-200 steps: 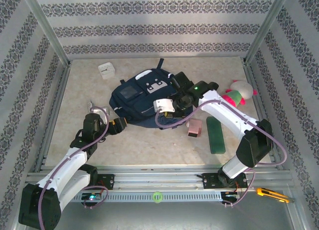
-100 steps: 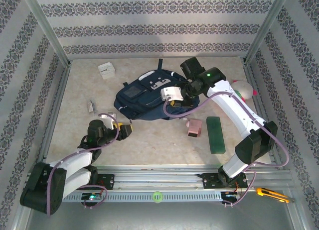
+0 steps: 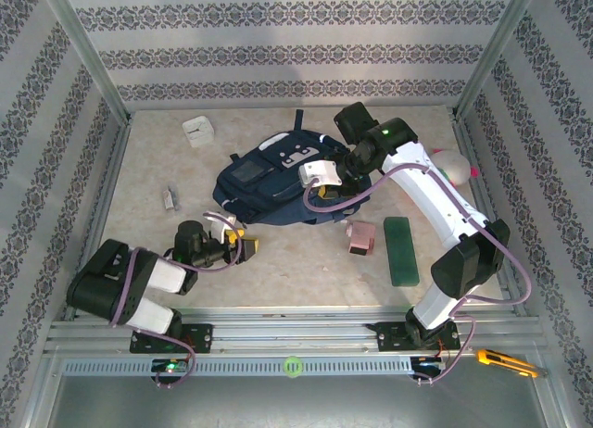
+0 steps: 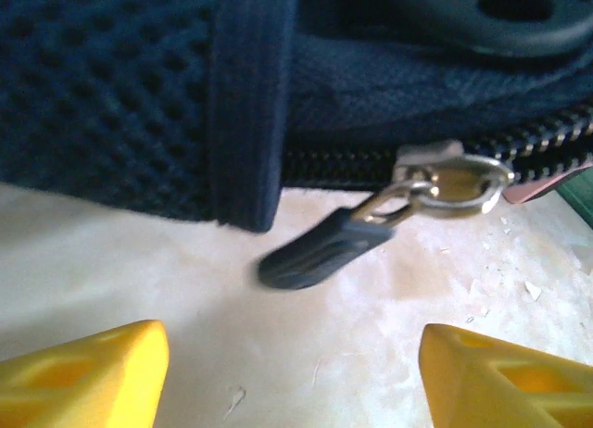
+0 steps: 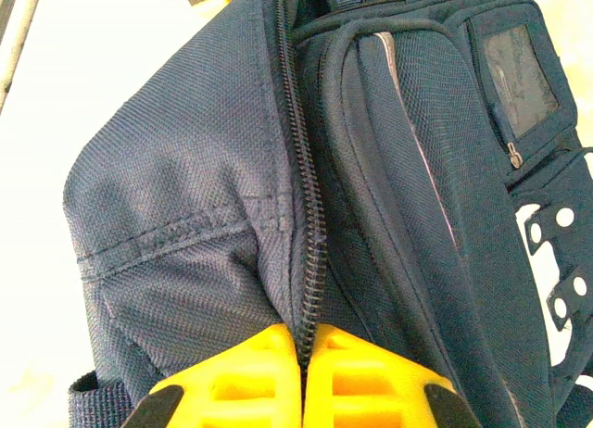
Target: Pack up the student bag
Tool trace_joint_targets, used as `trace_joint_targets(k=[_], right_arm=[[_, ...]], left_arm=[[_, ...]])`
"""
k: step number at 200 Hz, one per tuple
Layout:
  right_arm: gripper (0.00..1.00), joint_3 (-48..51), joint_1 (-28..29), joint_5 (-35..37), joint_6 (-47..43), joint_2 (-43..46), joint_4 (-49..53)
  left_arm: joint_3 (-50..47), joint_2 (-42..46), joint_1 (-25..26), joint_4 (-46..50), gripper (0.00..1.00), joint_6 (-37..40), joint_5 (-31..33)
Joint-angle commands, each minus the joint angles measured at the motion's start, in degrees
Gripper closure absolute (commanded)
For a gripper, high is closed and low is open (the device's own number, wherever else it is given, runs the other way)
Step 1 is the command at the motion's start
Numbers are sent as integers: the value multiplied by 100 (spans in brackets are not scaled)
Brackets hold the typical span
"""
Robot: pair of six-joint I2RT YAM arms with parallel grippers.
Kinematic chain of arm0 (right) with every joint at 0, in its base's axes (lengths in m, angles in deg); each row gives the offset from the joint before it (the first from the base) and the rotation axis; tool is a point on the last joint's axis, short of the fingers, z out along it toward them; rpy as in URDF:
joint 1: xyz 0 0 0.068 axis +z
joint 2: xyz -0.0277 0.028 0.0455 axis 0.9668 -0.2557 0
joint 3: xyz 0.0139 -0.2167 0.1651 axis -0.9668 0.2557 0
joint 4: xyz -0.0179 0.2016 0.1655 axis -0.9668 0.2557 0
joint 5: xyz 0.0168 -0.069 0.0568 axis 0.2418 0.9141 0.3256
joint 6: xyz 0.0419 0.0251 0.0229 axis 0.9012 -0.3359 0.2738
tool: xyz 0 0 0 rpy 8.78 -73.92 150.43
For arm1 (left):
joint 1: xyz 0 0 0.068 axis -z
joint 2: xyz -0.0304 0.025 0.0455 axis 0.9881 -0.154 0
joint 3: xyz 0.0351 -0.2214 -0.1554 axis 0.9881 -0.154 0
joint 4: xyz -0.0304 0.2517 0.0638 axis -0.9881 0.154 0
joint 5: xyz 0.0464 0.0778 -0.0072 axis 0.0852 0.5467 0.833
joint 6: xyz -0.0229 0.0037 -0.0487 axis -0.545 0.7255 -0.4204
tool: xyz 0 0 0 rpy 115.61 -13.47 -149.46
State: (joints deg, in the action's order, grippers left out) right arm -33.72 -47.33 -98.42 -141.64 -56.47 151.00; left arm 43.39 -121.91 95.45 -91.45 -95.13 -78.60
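The student bag (image 3: 269, 182) lies on its side in the middle of the table, navy with a grey-white patch. My right gripper (image 3: 326, 189) is at the bag's right end. In the right wrist view the yellow fingers (image 5: 250, 377) are pressed together, shut on the bag's zipper seam (image 5: 306, 261). My left gripper (image 3: 246, 245) sits low on the table just in front of the bag's near edge. It is open in the left wrist view, its yellow fingertips (image 4: 83, 372) wide apart and bare tabletop between them. A dark zipper pull (image 4: 324, 252) hangs from a metal slider (image 4: 454, 182) just ahead of them.
A pink object (image 3: 361, 236) and a green case (image 3: 400, 249) lie right of the bag. A plush toy (image 3: 454, 164) sits at the far right, a white cube (image 3: 197, 130) at the back left, and a small item (image 3: 169, 199) at the left.
The right gripper has drawn the bag's right end up and back, so the bag has shifted. The left arm has moved down and a little to the right, its gripper now just off the bag's near edge.
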Motion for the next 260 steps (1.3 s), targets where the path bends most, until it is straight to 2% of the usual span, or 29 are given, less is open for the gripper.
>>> trace_joint_targets(k=[1,40,55,89,104,133,168,208,229,260], right_arm=[[100,-313,-52,-392,-115,23,97],[100,-327,-52,-392,-119,11,115],[100,-339,-45,-384,-120,-3,123],[100,-339,-61,-348,-135,-8,117],[100,-323,-61,-347,-136,-8,107],[100,-305,-63,-351,-125,-13,84],[100,-200,-61,-320,-43,32,-49],[100,112,-5,-324,172,147,-497],[100,404,127,-254,395,236,-937],[100,1064,433,-148,966,378,-2003]], left_arm=[[162,-381,77,-1449,31,218,-466],[114,-934,80,-2472,32,139,-550],[130,-952,75,-2446,36,171,-699],[-24,-715,79,-2461,53,285,-856],[-73,-606,73,-2335,64,304,-897],[-134,-417,81,-2120,74,315,-874],[-92,-156,81,-1828,92,200,-1006],[33,518,111,-950,99,134,-1219],[246,1183,289,177,99,304,-1224],[628,2218,833,1881,98,725,-932]])
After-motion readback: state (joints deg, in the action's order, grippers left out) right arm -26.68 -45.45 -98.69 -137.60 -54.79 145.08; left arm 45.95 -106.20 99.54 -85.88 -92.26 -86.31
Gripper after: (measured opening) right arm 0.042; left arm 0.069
